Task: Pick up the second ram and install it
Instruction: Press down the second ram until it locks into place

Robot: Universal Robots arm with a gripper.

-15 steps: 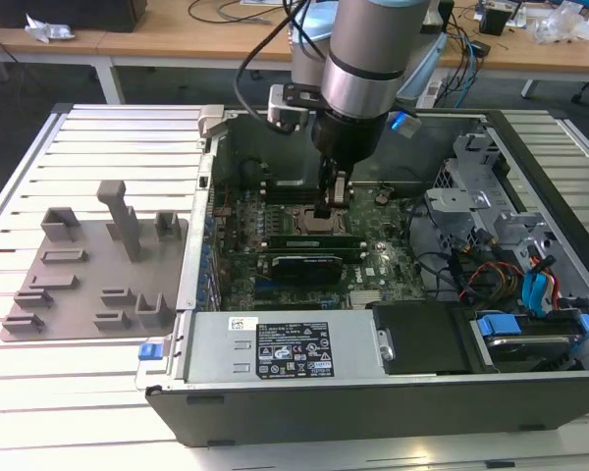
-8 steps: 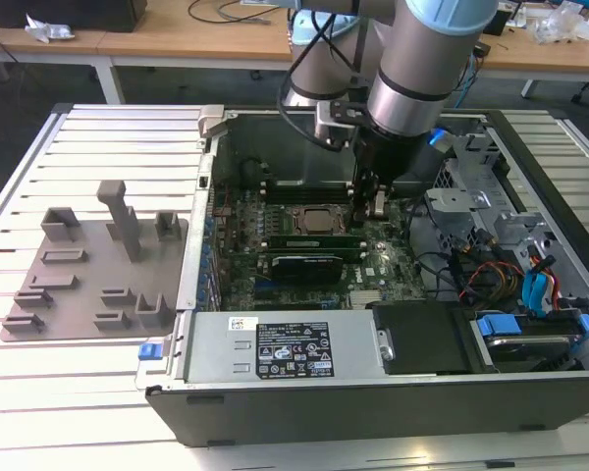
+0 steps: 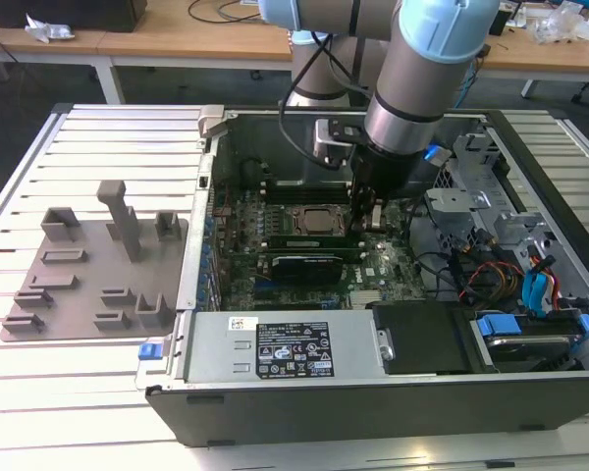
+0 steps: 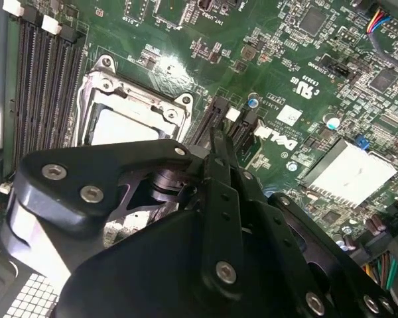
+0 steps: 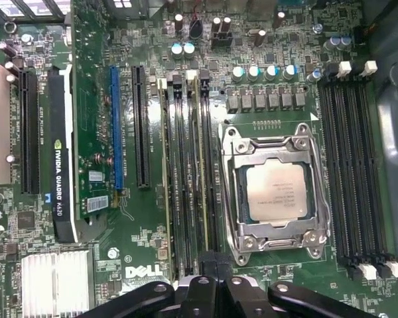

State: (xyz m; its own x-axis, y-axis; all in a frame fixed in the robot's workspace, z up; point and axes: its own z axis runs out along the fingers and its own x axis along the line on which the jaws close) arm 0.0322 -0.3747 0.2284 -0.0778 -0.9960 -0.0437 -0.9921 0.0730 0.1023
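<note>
Two green sticks stand edge-on in the slots beside the processor socket (image 5: 273,189). The second ram (image 5: 202,165) is the stick nearer the socket, and the other stick (image 5: 166,165) sits two slots away. My gripper (image 5: 209,265) is at one end of the second ram, fingers drawn together right over its top edge. In the second wrist view the gripper (image 4: 216,136) narrows to a point just above the slot latches, with no gap showing between the fingers. In the exterior view the gripper (image 3: 366,218) reaches down into the open computer case, on the exterior view's right of the socket.
A wide black card (image 5: 61,165) sits in a slot beyond the sticks. Several bare memory slots (image 5: 351,172) lie on the socket's other side. A grey fixture tray (image 3: 88,270) with upright posts rests on the table. Drive cage and cables (image 3: 510,275) crowd the case's far end.
</note>
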